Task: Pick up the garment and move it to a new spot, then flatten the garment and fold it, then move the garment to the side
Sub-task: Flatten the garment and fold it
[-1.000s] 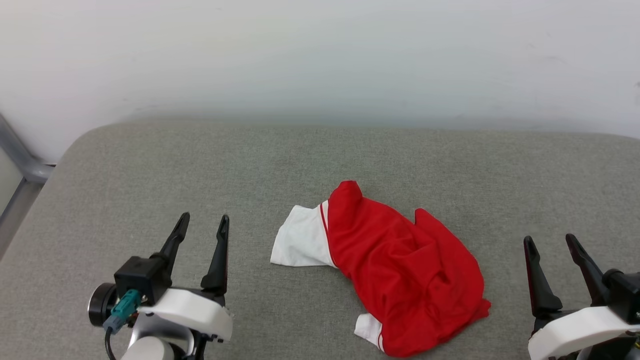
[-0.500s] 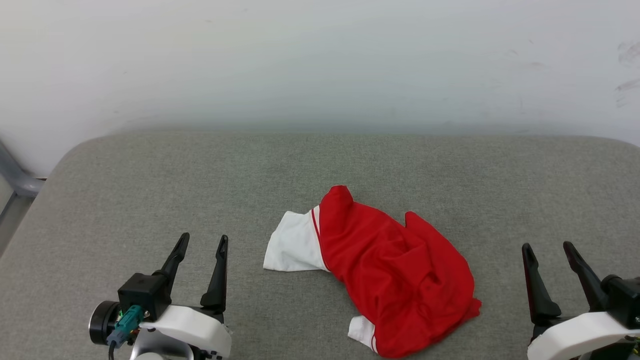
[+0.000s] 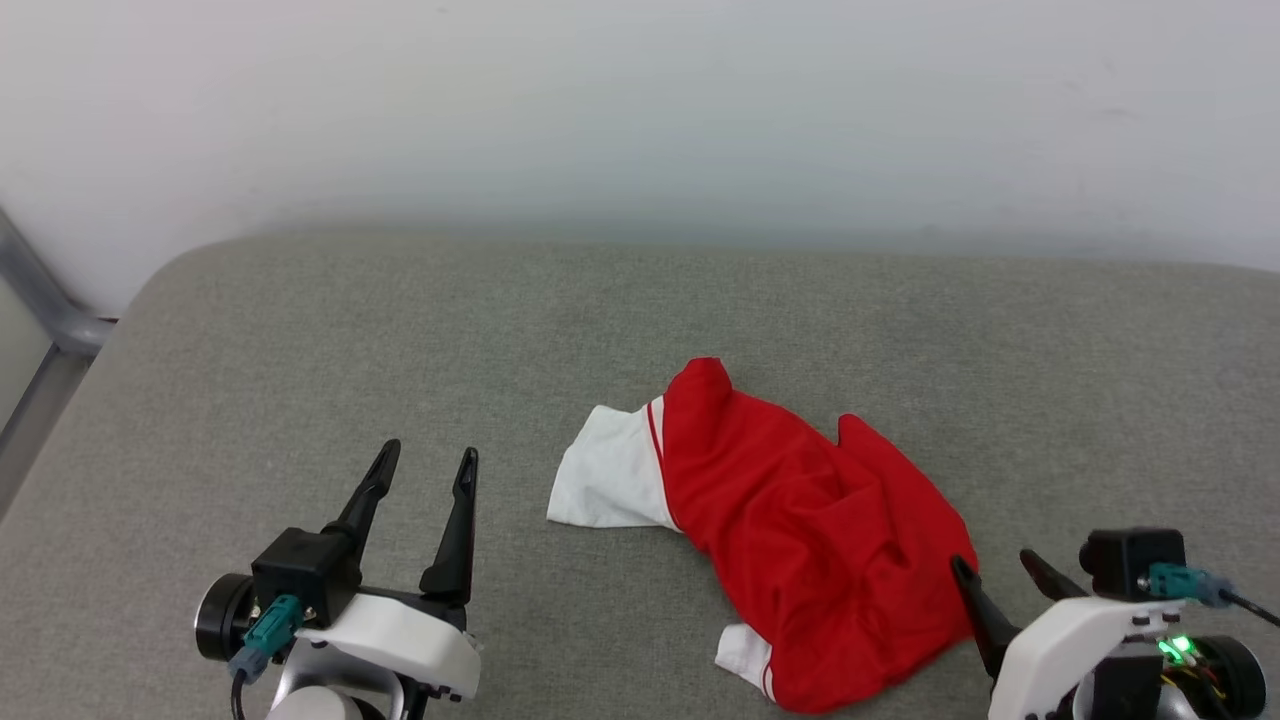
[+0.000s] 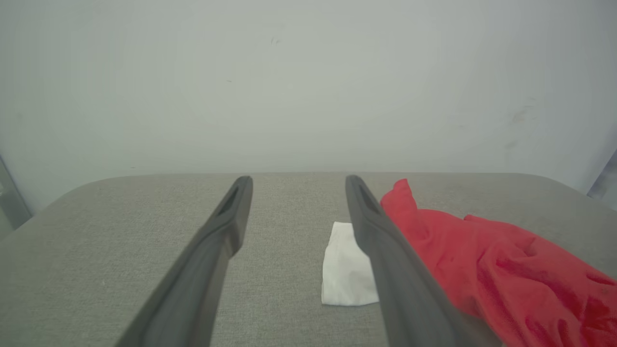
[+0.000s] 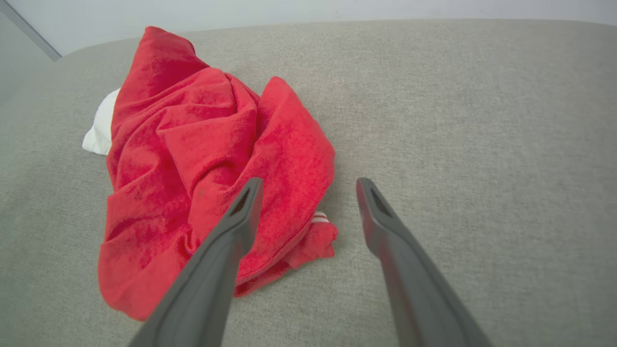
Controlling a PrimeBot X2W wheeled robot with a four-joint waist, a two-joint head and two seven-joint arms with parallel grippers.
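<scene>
Garment [image 3: 810,540] loose on grey cushion [image 3: 300,350]

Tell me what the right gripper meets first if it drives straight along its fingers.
The right gripper probably meets the garment first, at its red edge; past that, the grey cushion. Depth is unclear.

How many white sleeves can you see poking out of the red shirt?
2. The big sleeve lies flat at the left side of the garment, on the grey cushion. The small sleeve peeks from under the garment's near edge, mostly hidden by red cloth.
</scene>
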